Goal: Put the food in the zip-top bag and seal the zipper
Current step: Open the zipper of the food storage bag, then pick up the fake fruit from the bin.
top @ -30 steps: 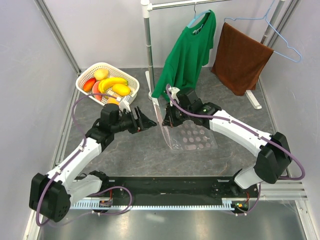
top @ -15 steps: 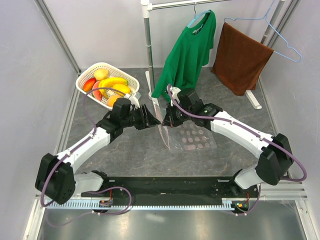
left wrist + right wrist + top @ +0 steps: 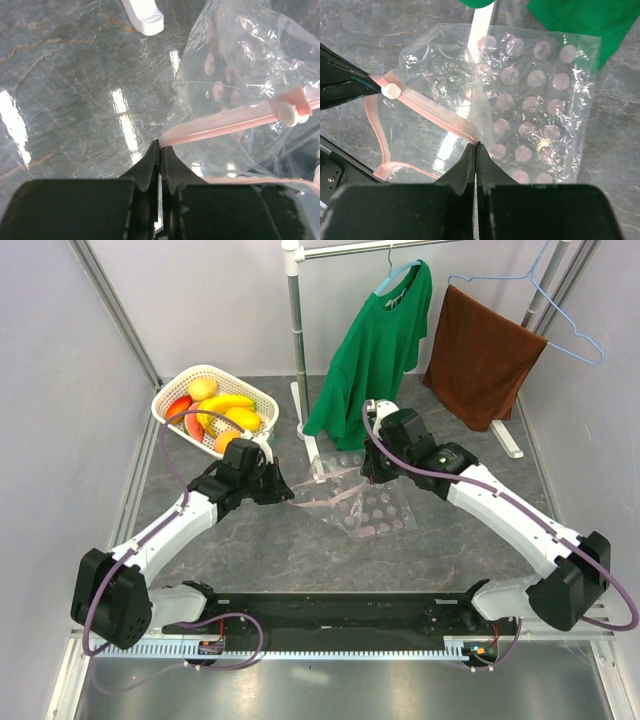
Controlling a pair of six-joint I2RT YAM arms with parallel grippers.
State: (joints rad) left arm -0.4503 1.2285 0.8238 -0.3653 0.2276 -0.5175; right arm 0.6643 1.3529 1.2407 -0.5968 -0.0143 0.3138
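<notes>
The bag [image 3: 385, 510] lies mid-surface, its mouth stretched between the left pincer [image 3: 160, 147] and the right pincer [image 3: 476, 146], each clamped shut on the zipper [image 3: 437, 113], while the food [image 3: 225, 405] sits in the basket [image 3: 172, 386] at the far left corner.

bag [image 3: 535, 115]: clear thin plastic, crinkled, glossy | zipper strip [image 3: 437, 116]: pink plastic, smooth, duller | table [image 3: 65, 85]: grey marbled top, polished, bright glare | basket [image 3: 206, 369]: white plastic lattice, slight sheen | fruit [image 3: 228, 403]: smooth, shiny | shirt [image 3: 378, 340]: green cloth, matt | towel [image 3: 482, 355]: brown cloth, matt
</notes>
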